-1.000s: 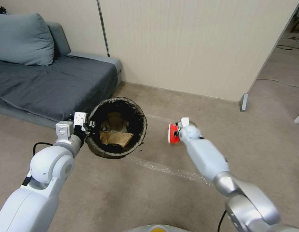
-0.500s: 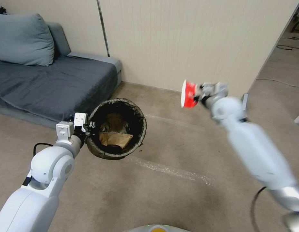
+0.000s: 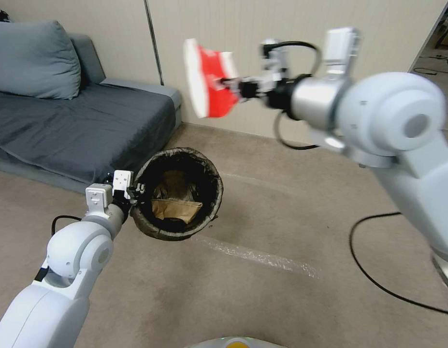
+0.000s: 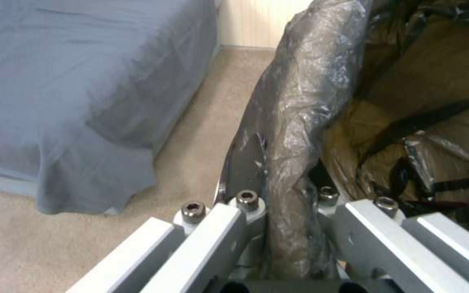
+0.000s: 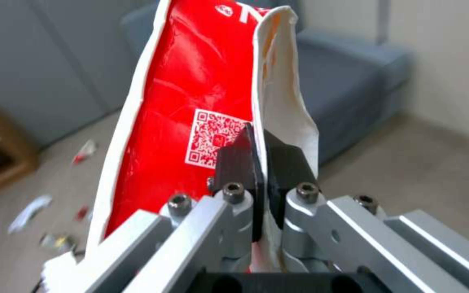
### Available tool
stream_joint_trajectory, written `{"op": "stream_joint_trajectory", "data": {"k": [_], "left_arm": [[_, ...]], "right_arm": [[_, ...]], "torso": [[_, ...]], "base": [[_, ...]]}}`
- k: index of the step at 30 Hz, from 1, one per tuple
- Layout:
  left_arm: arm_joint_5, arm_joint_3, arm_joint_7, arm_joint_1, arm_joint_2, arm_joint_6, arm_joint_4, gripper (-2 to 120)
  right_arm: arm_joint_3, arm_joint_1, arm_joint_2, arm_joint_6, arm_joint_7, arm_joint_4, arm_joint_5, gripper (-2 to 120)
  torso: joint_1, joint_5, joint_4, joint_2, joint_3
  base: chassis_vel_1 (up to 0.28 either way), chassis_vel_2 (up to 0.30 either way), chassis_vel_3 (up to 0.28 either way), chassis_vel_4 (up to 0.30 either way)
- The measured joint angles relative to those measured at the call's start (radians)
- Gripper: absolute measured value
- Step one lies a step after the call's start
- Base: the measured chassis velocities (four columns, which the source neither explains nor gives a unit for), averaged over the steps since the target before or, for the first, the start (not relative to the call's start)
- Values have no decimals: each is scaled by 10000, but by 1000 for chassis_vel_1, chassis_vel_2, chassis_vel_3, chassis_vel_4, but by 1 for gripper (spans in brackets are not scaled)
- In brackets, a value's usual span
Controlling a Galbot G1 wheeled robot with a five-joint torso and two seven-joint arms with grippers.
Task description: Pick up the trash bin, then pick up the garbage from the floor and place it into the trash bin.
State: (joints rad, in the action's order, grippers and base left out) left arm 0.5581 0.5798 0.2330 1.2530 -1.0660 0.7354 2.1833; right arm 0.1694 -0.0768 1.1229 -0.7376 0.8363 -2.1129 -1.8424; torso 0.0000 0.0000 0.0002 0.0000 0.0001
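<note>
High above the trash bin [image 3: 177,194], the right pincer [image 3: 233,88] is clamped on a crushed red-and-white cup [image 3: 208,79].

A thin, wrinkled plastic bag with a dull sheen is covering the rim of the trash bin [image 4: 294,122], while a creased brown paper bag [image 3: 178,209] is lying matt inside it. The crushed cup [image 5: 191,101] is showing glossy red printed paper with a plain white inner face, and brushed metal links with dark matt pads are pinching it. Matt grey cloth is draping the sofa [image 3: 79,125] at ten o'clock, above the short, rough-looking carpet of the floor [image 3: 243,299].
</note>
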Motion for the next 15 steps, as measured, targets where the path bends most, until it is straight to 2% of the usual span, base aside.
{"op": "stream_joint_trajectory", "data": {"k": [2,4,8,15], "left_arm": [[-2,43,-2,-25,-61,0,-22,1],[-8,65,3,-64,-97,0,-48,1],[-10,95,2,-109,-124,0,-70,1],[-1,136,1,-122,-143,0,-120,1]], "right_arm": [[894,208,971,4,152,527,180,0],[1353,206,1422,6,308,832,334,0],[1803,-27,1567,9,357,1079,721,0],[2083,-798,1159,12,185,1122,1485,0]], "torso": [[0,-5,4,0,0],[1,-6,4,0,0],[0,-3,-1,0,0],[0,1,-3,0,0]], "base": [[0,0,0,0],[0,0,0,0],[0,0,0,0],[0,0,0,0]]}}
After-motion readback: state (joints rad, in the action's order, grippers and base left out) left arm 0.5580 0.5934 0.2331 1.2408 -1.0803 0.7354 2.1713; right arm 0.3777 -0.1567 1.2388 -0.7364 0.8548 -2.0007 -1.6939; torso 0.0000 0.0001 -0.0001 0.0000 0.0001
